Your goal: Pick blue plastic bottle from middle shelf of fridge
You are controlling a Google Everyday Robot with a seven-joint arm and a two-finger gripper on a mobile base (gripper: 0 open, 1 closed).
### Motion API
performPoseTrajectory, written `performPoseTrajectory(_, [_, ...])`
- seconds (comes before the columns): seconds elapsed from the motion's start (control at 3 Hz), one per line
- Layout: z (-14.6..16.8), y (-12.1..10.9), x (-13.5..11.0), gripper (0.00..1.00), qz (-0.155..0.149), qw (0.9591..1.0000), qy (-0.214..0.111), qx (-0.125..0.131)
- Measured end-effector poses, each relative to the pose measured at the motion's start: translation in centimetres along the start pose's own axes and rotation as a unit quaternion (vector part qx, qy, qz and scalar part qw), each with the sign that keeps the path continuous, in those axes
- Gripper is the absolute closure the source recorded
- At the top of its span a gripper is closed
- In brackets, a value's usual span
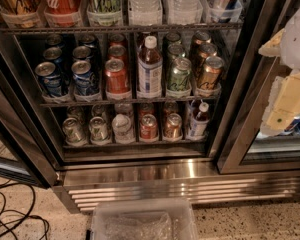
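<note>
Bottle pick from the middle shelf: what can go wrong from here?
The blue plastic bottle sits tight between a red can and a green can on the middle shelf; the approach may topple them.
The gripper is far right, outside the fridge by the steel frame, and might clip it swinging in.

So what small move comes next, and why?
Probably swing the gripper left toward the blue plastic bottle. The gripper hangs at the right edge, outside the fridge, while the bottle stands upright on the middle shelf between a red can and a green can.
</note>
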State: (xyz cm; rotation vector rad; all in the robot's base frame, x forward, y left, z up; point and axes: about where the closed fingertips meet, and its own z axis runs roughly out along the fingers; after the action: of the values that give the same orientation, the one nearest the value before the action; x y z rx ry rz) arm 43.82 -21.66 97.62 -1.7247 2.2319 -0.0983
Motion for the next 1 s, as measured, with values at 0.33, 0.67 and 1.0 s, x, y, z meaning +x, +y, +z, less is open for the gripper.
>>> performPoseTrajectory(0.33, [0.0,0.0,0.0,0.0,0.0,1.0,0.0,0.0])
performPoseTrajectory(0.67, [0.2,-0.2,-0.1,0.0,0.004,0.9999,-0.007,-0.008])
performPoseTrajectory(1.0, [2.8,1.7,-0.5,0.0,-0.002,0.9983,-0.048,-0.033])
